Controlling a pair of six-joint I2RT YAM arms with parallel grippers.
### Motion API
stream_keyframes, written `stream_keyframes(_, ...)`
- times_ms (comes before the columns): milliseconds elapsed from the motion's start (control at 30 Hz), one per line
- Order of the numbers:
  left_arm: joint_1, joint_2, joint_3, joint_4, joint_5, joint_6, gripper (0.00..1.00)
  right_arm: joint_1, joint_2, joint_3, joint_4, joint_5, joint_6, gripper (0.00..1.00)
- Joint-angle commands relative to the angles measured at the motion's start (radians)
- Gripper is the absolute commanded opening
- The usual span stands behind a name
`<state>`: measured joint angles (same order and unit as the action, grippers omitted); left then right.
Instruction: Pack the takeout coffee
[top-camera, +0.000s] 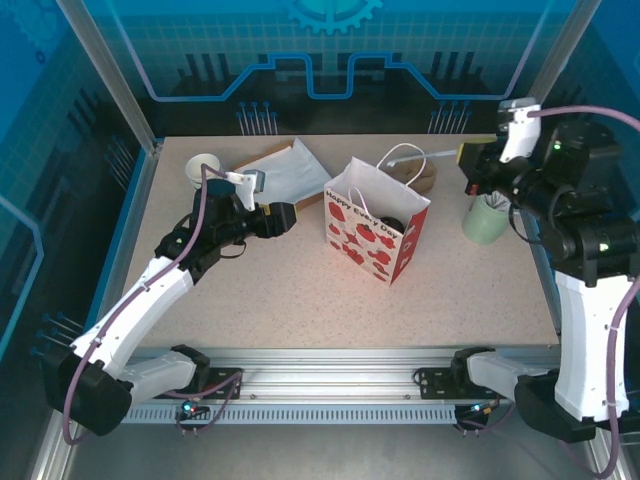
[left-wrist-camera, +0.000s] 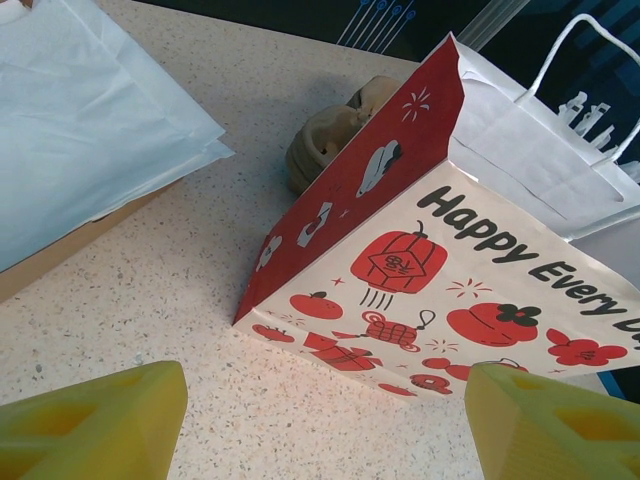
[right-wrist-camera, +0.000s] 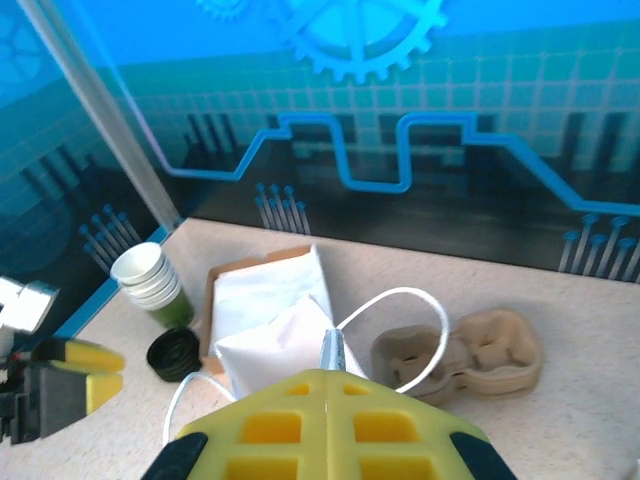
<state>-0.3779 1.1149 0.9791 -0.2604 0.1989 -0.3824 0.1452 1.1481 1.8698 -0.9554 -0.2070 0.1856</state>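
Speckled table (top-camera: 300, 300), two arms bolted at its near edge.

Red-print paper bag (top-camera: 365, 235) stands upright near table centre, mouth open, white cord handles up.

Flat brown tray of white paper sheets (top-camera: 285, 170) lies behind and left of the bag. Pulp cup carrier (right-wrist-camera: 470, 350) sits just behind the bag.

Left gripper (top-camera: 290, 216): well above the table, aimed at the bag's left side, near it but not touching. Yellow fingers (left-wrist-camera: 90, 420) spread wide, nothing between them.

Right gripper (top-camera: 466, 156): raised over the back right of the table, pointing left. Fingers pressed together. A thin grey sliver shows at the seam in the right wrist view; cannot tell what it is.

Pale green cup (top-camera: 485, 220) sits below the right arm, well right of the bag.

Stack of white paper cups (top-camera: 203, 168) at back left corner, a black round piece (right-wrist-camera: 178, 352) on the table just beside it.

Takeout coffee (top-camera: 386, 223): inside the bag. Only its dark round lid shows through the mouth; body hidden by the bag wall.
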Motion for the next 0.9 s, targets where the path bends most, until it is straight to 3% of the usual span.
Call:
stream_keyframes(0,-0.007,-0.009,0.021,-0.01,-0.016,0.025,0.75,0.05,0.027,-0.061,0.044,-0.037,0.02,0.0)
stream_keyframes(233,-0.007,0.001,0.017,0.003,-0.037,0.022,0.75,0.14,0.135,-0.2,0.142,0.02,0.008,0.0)
stream_keyframes(433,-0.007,0.032,0.019,0.028,-0.044,0.016,0.75,0.213,0.291,-0.289,0.24,0.063,0.001,0.08)
stream_keyframes(633,-0.007,0.07,0.016,0.061,-0.057,0.017,0.76,0.226,0.404,-0.257,0.225,0.024,-0.012,0.28)
stream_keyframes(867,0.01,0.16,0.04,0.101,-0.092,0.03,0.78,0.194,0.319,-0.191,0.168,0.031,-0.048,0.5)
